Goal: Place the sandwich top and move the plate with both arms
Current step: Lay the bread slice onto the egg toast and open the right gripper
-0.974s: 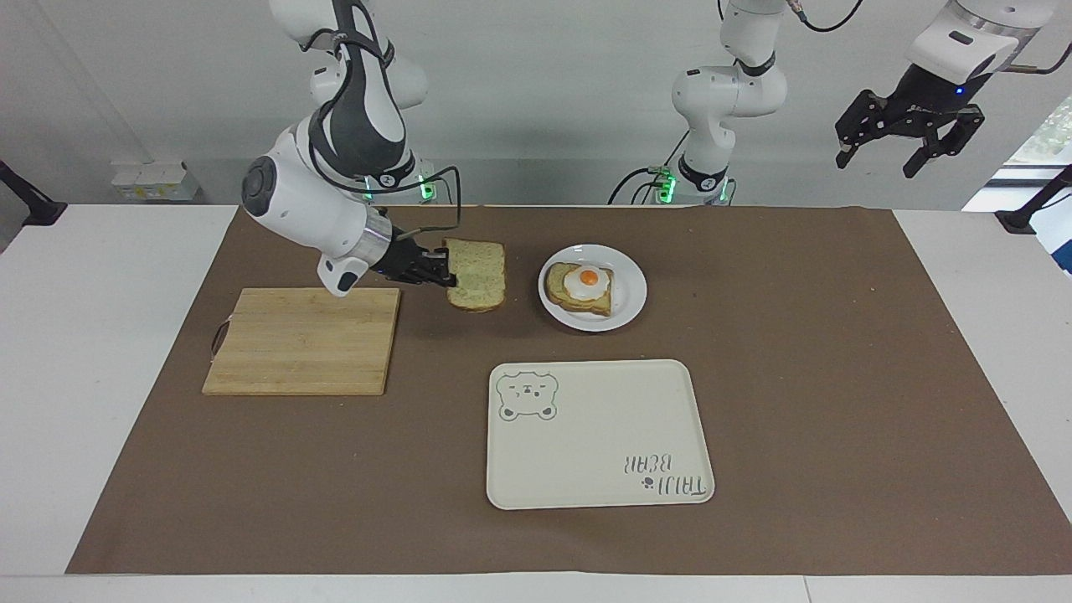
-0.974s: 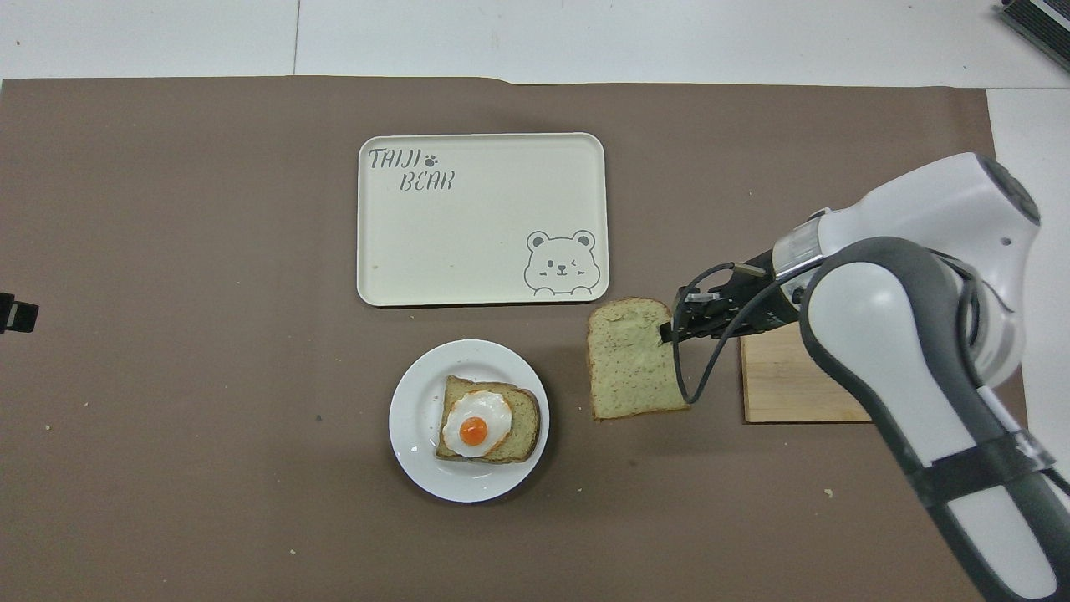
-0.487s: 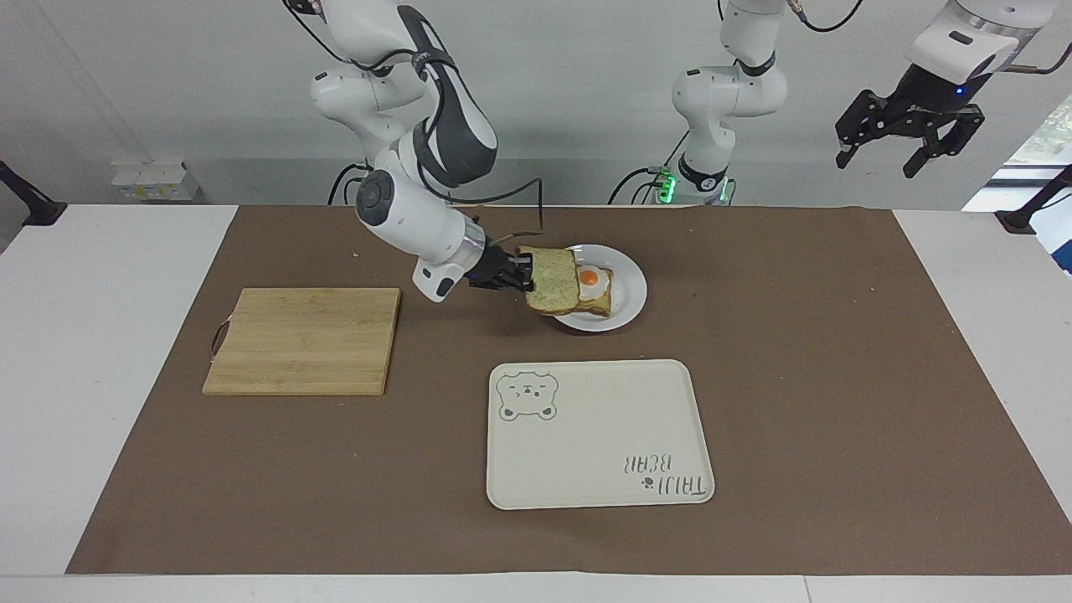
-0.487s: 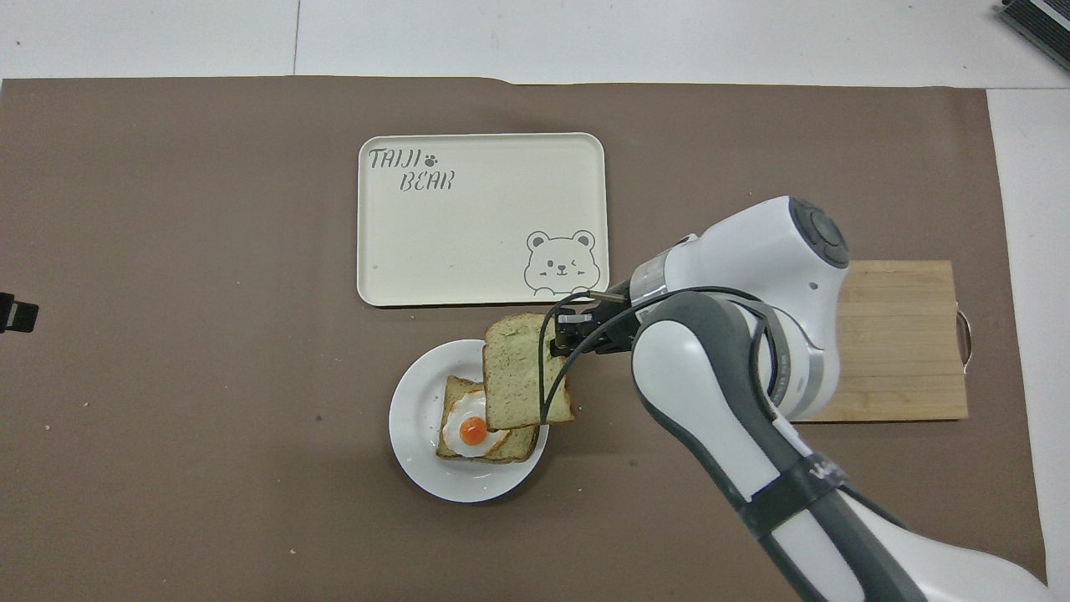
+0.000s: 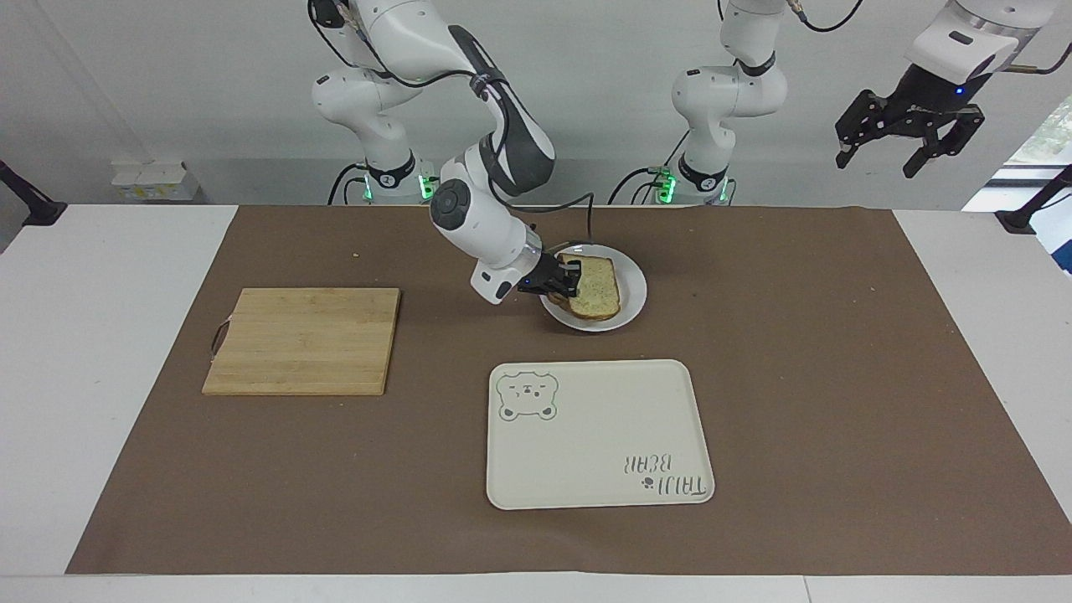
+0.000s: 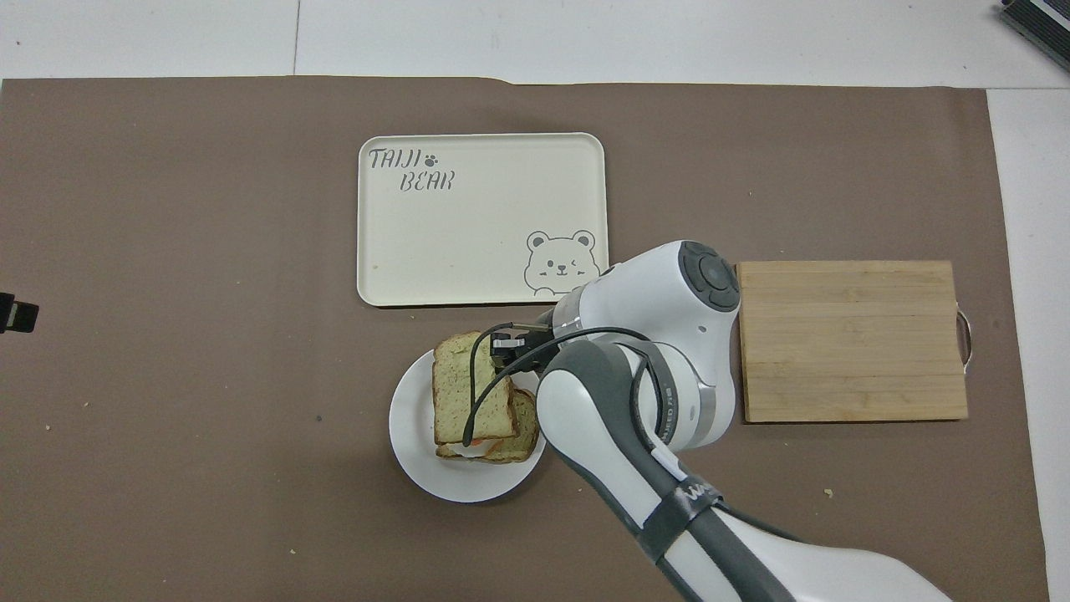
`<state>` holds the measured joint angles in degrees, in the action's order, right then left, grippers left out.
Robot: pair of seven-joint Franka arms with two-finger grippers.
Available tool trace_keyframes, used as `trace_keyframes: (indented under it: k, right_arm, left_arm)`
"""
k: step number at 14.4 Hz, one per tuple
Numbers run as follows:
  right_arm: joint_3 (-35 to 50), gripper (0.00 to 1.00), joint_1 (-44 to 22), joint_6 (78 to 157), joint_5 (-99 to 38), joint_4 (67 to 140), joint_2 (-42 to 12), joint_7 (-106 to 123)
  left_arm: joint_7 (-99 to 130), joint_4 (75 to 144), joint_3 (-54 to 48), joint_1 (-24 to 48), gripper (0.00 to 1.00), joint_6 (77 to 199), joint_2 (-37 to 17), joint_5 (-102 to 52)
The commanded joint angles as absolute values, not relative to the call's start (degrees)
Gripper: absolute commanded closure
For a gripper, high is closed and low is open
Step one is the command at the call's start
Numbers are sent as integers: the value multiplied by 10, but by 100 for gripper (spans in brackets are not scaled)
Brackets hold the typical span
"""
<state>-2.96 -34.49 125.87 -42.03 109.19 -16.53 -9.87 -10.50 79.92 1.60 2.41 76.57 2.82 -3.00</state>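
Note:
My right gripper is shut on one edge of the sandwich top, a pale speckled slice with a brown crust. It holds the slice over the round white plate, covering the toast slice with the egg, of which only an edge shows. Whether the top rests on the egg I cannot tell. My left gripper waits high in the air off the left arm's end of the table, open and empty.
A cream tray with a bear drawing lies farther from the robots than the plate. A wooden cutting board sits toward the right arm's end. A brown mat covers the table.
My right arm has carried the sandwich top from beside the cutting board over to the plate, and the slice now covers the egg. The left arm has not moved.

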Motion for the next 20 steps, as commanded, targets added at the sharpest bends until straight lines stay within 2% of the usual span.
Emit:
trace_keyframes:
  k: [1,11,12,13,14,20]
  right_arm:
    - [-33,100,-365,1287,-438,1113,-164,-100]
    - [-33,100,-369,1294,-437,1150,-157,-100]
    - [-33,89,-368,1295,-436,1149,-159,-101]
    - [-34,38,-365,1295,-428,1146,-161,-102]
    - [-35,0,-365,1296,-424,1142,-163,-102]
    - [-43,0,-343,1307,-269,1123,-150,-139]
  left_arm:
    - [-100,817,15,20,0,769,43,-33]
    - [-100,817,15,20,0,769,43,-33]
    - [-100,817,15,20,0,769,43,-33]
    - [-100,817,15,20,0,769,43,-33]
    - [-101,817,15,20,0,769,43,-33]
    - [-101,817,15,20,0,768,43,-33]
